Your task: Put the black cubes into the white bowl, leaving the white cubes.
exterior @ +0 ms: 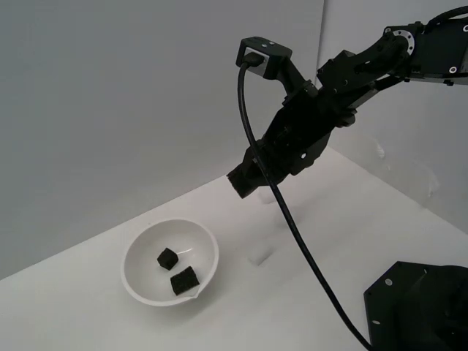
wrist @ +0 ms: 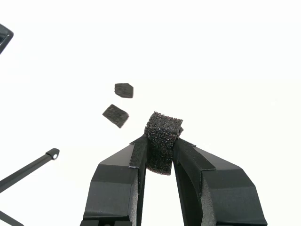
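Two black cubes (exterior: 167,257) (exterior: 184,281) lie inside the white bowl (exterior: 135,252), which sits on the white table at the exterior view's left. My gripper (exterior: 241,183) hangs in the air above the table, to the exterior view's right of the bowl and higher than its rim. In the wrist view the gripper (wrist: 160,150) is shut on a third black cube (wrist: 162,136), held between both fingers. The two cubes in the bowl (wrist: 123,90) (wrist: 115,115) show beyond it; the bowl itself is washed out there. Faint white cubes can be made out on the table in the exterior view.
A black base plate (exterior: 420,303) sits at the exterior view's lower right. A black cable (exterior: 292,227) hangs from the wrist camera down toward it. The white table meets the wall behind.
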Controlling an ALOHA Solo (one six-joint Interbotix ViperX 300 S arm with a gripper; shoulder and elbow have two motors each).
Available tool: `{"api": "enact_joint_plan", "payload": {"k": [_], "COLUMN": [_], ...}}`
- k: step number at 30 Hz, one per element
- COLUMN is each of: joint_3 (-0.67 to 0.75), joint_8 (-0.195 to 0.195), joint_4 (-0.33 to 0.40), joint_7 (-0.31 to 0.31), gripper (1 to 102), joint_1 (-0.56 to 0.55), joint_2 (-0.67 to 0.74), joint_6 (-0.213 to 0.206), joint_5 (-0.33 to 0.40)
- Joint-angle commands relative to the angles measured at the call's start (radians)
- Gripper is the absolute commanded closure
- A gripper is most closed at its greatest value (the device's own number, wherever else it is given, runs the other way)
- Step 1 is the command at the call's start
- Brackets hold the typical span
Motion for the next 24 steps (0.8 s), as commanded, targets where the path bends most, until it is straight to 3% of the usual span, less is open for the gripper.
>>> {"api": "enact_joint_plan", "payload": {"k": [1, 16, 24], "joint_3": [-0.011, -0.212, -0.278], "joint_8": [-0.003, -0.003, -0.003], "joint_4": [-0.026, -0.086, -0.135], "joint_7": [-0.023, -0.141, -0.149], "gripper": [100, 100, 99], "joint_1": [-0.052, -0.187, -0.249], "joint_2": [-0.011, -0.213, -0.279], "joint_6": [-0.032, -0.048, -0.077], "joint_5": [-0.034, -0.095, -0.146]}}
